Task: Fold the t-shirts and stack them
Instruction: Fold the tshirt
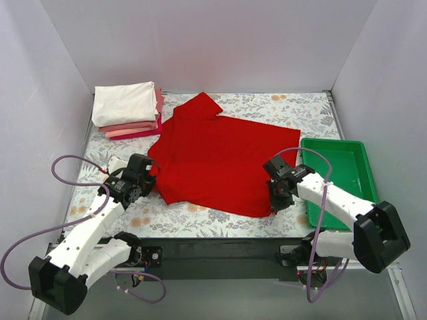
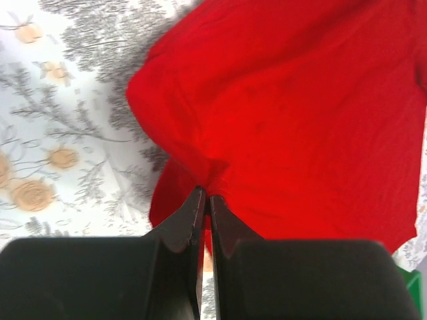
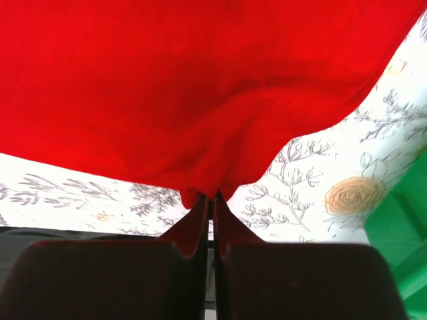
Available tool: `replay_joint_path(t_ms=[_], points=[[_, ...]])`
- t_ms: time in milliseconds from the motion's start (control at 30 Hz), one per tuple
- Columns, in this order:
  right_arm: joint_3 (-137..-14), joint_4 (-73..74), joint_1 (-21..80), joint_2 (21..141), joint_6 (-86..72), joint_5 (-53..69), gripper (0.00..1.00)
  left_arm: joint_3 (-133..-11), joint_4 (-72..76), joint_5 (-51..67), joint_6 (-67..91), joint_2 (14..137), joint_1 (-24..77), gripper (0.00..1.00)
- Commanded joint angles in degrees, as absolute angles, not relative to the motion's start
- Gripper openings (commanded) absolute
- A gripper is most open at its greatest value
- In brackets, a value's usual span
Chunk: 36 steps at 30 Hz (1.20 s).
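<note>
In the upper left of the top view, a pile of folded t-shirts point(image 1: 128, 113) sits on the floral tablecloth point(image 1: 293, 107). A white t-shirt point(image 1: 125, 102) is on top, with salmon pink and crimson edges showing beneath; how many lie under it is hard to count from here.

Lower left, the left gripper point(image 2: 205, 197) has its jaws pinched together on a bunched fold at the left edge of the red t-shirt point(image 1: 213, 160). The cloth puckers where the fingertips meet it.

The red t-shirt lies spread and slightly askew across the middle of the frame. One sleeve points toward the upper middle, near the pile.

At the shirt's lower right corner, the right gripper point(image 3: 209, 200) is clamped tight on the hem. In the right wrist view the fabric gathers into the closed fingertips.

At the right of the frame, a green plastic tray point(image 1: 357, 167) lies just beside the shirt's right edge, with a narrow strip of tablecloth between them. The right arm crosses the tray's lower left corner.
</note>
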<state>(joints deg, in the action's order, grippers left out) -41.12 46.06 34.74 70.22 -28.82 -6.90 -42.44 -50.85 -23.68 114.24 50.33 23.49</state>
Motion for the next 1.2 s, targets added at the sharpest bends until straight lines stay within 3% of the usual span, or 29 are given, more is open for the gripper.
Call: replay_joint_path(t_ms=[0, 600, 1167], points=[[-45.43, 46.23, 34.37, 71.1, -26.9, -8.88, 0.01, -47.01, -45.71, -25.05, 113.91, 53.52, 23.73, 0.0], [-55.8, 46.23, 23.47, 77.25, -17.93, -8.0, 0.01, -61.52, -36.83, -32.69, 110.92, 75.22, 22.5, 0.0], [-61.08, 44.04, 16.27, 82.53, -15.12, -6.15, 0.01, -70.31, -26.72, -30.24, 101.61, 89.29, 19.6, 0.0]])
